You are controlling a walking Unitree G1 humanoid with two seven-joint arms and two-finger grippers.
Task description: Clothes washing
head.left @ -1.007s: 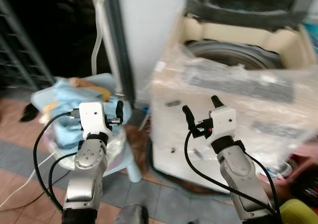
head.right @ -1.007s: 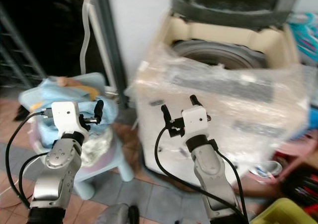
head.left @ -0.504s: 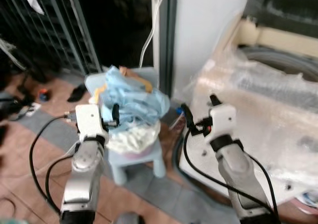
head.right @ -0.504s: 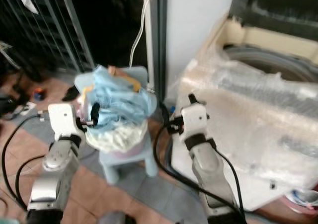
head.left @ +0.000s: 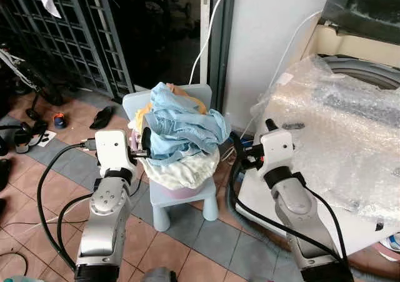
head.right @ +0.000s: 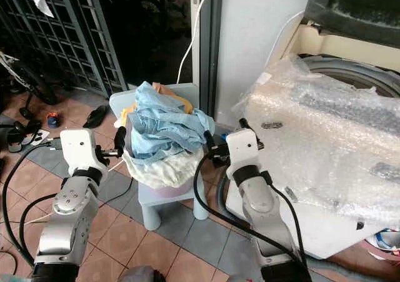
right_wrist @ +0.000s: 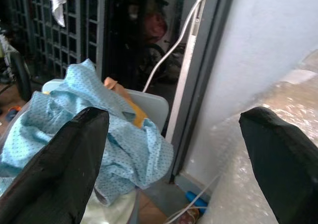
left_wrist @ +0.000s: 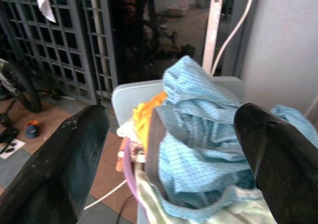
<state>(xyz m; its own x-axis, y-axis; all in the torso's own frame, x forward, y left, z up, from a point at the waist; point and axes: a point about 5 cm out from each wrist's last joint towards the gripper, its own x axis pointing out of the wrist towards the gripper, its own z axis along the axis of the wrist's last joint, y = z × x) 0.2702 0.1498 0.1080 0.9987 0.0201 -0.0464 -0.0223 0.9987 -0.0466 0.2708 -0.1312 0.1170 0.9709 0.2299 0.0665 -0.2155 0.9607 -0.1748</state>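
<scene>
A pile of clothes (head.left: 181, 129), with a light blue dotted garment on top of yellow and cream pieces, sits in a basin on a small pale blue plastic chair (head.left: 185, 197). My left gripper (head.left: 141, 144) is held open just left of the pile, nothing between its fingers. In the left wrist view the blue garment (left_wrist: 198, 129) lies straight ahead. My right gripper (head.left: 251, 137) is open at the pile's right side, close to the washing machine (head.left: 337, 138). The machine is wrapped in bubble wrap and its lid stands open.
A dark metal gate (head.left: 56, 38) and a bicycle wheel (head.left: 25, 82) stand at the left. Sandals (head.left: 101, 116) and cables lie on the tiled floor. A white wall (head.left: 269, 38) with a hanging white cord rises behind the chair.
The camera has swung left, so the chair with the clothes now sits between my grippers instead of the washing machine. Both grippers stay raised and open.
</scene>
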